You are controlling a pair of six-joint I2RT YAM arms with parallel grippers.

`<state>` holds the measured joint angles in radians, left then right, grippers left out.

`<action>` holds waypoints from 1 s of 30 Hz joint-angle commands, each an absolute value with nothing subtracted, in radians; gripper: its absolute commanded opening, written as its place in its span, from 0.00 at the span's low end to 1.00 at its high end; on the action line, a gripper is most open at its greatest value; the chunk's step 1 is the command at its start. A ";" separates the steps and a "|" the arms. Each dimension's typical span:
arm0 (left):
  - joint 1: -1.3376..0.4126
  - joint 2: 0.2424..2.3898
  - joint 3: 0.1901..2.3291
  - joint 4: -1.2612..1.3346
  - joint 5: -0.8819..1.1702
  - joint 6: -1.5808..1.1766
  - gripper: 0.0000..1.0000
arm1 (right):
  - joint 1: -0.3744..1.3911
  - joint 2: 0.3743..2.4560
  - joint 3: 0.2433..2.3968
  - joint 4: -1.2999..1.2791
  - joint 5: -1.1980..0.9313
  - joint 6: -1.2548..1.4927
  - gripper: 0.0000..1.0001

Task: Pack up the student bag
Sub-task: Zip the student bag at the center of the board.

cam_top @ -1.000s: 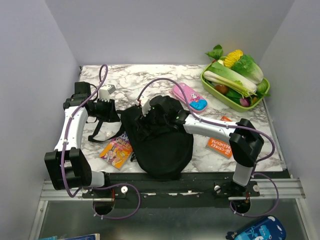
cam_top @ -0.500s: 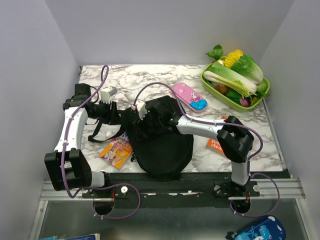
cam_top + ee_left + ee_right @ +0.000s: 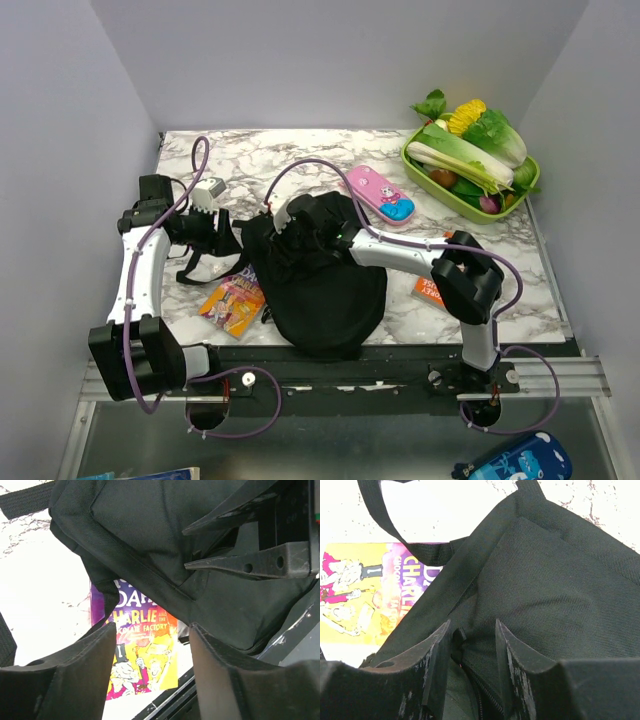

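One bag (image 3: 325,285) lies mid-table (image 3: 290,160), at the near edge. Left of the bag, the left hand (image 3: 152,630) gapes, holding nothing. The right hand (image 3: 472,625) straddles the bag's zip, half open; whether it grips, I cannot tell. Two books flank the bag: a Charlie book (image 3: 233,303) on its left and an orange book (image 3: 428,290) on its right. Behind the bag are one pink case (image 3: 380,195) and one tray (image 3: 462,207).

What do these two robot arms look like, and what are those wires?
The left arm and right arm have white tubular links between chunky black joints. A purple cable loops along each. Each ends in two black wedge-shaped fingers, the right pair scuffed whitish.
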<state>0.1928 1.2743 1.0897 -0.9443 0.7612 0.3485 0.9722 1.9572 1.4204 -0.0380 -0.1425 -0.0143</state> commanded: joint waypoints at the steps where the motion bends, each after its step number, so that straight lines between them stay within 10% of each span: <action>1: 0.201 1.264 1.088 -0.954 0.787 0.370 0.70 | 0.980 1.987 1.433 -0.017 -0.118 -0.003 0.47; 8: 0.196 1.311 1.109 -0.977 0.850 0.393 0.76 | 0.982 1.996 1.434 -0.012 -0.123 0.041 0.34; 12: 0.152 1.327 1.077 -0.957 0.879 0.423 0.80 | 0.980 1.987 1.430 -0.009 -0.069 0.067 0.01; 30: -0.103 1.330 0.957 -0.704 0.844 0.425 0.75 | 0.887 1.838 1.198 0.190 -0.101 0.337 0.01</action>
